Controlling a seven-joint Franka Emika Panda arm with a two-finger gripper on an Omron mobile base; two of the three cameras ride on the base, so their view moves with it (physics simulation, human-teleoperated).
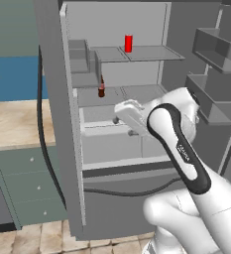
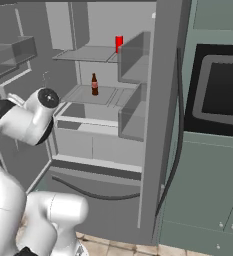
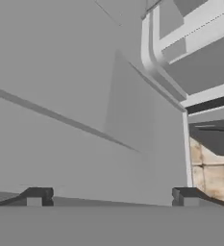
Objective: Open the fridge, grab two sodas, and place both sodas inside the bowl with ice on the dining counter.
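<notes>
Sodas upright (long axes vertical), red can [image 1: 128, 43], brown bottle [image 1: 101, 88]

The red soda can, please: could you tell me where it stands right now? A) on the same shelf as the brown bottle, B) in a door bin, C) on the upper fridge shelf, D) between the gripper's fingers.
C: the red soda can stands upright on the upper shelf of the open fridge, one level above the brown bottle.
</notes>
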